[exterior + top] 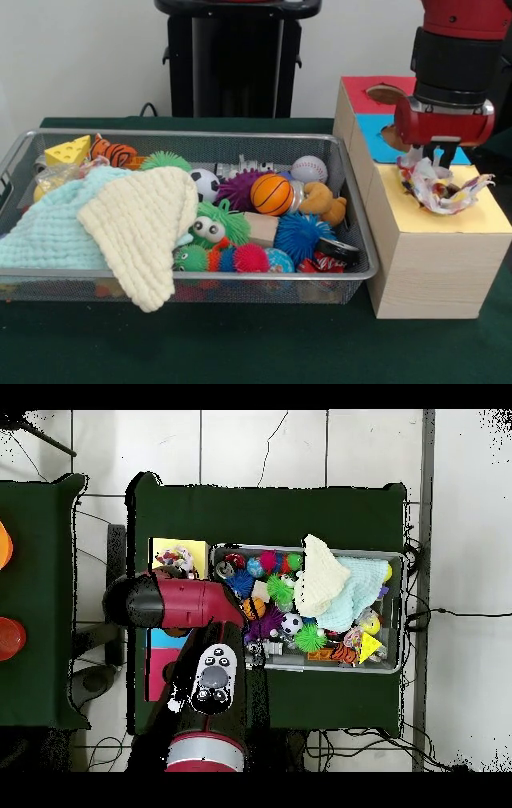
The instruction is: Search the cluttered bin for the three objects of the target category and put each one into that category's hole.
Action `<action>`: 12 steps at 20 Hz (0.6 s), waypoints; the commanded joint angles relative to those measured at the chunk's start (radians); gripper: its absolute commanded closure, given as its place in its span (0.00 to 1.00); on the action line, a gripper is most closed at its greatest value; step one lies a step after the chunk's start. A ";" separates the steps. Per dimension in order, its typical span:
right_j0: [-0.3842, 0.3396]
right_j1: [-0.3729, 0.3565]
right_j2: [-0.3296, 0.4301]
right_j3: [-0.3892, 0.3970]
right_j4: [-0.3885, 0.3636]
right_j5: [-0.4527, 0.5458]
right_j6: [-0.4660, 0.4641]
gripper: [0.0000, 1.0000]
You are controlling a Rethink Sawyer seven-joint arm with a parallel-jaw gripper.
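From the front, the arm is reaching down at the right over the wooden box [432, 264]. The gripper [438, 160] is down in a crumpled wrapper [442, 190], which is sitting on the yellow panel [472, 218] and covering the spot where the hole would be. The jaws are showing below the red wrist, but whether they are clamped on the wrapper or apart cannot be told. Behind the yellow panel, a blue panel [370, 136] and a red panel [364, 94] are showing. To the left, the bin [240, 276] is holding a cream cloth [144, 228] lying over a mint cloth [48, 232], an orange ball [272, 194], a soccer ball [205, 184], a blue spiky ball [304, 234] and a cheese wedge [69, 150].

From overhead, the arm [180, 604] is stretching across the box, hiding the gripper. The wrapper [175, 562] is lying on the yellow panel [195, 549], just beyond the arm. The bin [396, 614] is standing right beside the box, with the cloths [330, 589] piled toward its far end.
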 commanded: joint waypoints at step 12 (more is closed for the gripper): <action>-0.013 0.276 0.073 0.017 -0.023 -0.114 0.150 1.00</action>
